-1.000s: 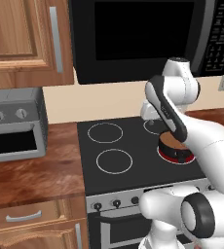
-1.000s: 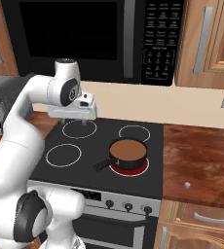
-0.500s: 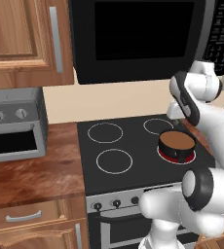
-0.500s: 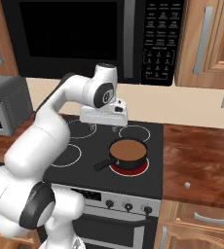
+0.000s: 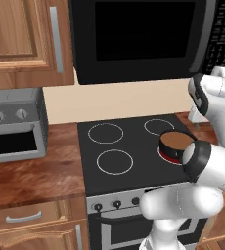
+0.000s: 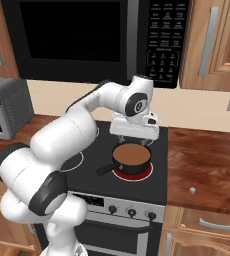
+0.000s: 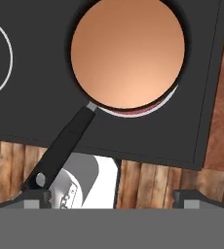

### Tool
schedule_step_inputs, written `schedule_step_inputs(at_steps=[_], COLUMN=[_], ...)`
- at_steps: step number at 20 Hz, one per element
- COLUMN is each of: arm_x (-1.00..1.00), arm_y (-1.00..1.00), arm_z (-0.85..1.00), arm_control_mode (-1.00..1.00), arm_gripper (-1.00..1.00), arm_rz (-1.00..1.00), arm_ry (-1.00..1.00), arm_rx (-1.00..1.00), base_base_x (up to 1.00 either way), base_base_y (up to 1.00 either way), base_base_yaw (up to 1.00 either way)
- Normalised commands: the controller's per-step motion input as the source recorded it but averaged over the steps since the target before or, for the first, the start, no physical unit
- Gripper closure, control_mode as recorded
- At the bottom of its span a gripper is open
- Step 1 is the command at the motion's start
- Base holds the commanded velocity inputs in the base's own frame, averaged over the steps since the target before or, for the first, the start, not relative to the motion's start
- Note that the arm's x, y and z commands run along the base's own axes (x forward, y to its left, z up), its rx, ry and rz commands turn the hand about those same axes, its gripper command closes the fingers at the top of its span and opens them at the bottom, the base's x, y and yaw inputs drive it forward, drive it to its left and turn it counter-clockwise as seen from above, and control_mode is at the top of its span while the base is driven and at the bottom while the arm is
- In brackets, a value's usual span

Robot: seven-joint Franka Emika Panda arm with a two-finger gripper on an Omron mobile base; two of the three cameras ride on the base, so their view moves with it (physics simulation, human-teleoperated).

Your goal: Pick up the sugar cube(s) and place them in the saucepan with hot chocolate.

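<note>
Hovering above the black stovetop (image 6: 87,172), the gripper (image 7: 112,197) has its fingertips wide apart, holding nothing. The saucepan (image 6: 132,159) sits on the red front-right burner, handle pointing toward the stove's front edge. A sugar cube (image 6: 192,190) lies on the wooden counter (image 6: 207,165) to the right, well apart.

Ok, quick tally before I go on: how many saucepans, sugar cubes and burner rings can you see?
Saucepan: 1
Sugar cube: 1, on the counter right of the stove
Burner rings: 4, three white and one glowing red under the saucepan
Total: 6
</note>
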Motion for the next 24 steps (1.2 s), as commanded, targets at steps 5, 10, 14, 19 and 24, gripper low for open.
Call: schedule_step_inputs(at_steps=[5, 10, 14, 19, 24], arm_x=[0.0, -0.07, -0.15, -0.07, 0.0], arm_y=[-0.45, -0.51, -0.39, -0.36, -0.44], arm_z=[-0.58, -0.53, -0.31, -0.06, 0.0], arm_control_mode=[-1.0, -1.0, -1.0, -1.0, -1.0], arm_gripper=[-1.0, -1.0, -1.0, -1.0, -1.0], arm_rz=[0.02, 0.0, 0.0, 0.02, 0.01], arm_ry=[0.0, 0.0, -0.05, -0.12, -0.15], arm_rx=[0.0, 0.0, 0.0, 0.0, 0.0], base_base_x=[0.0, 0.0, 0.0, 0.0, 0.0], base_base_y=[0.0, 0.0, 0.0, 0.0, 0.0], base_base_yaw=[0.0, 0.0, 0.0, 0.0, 0.0])
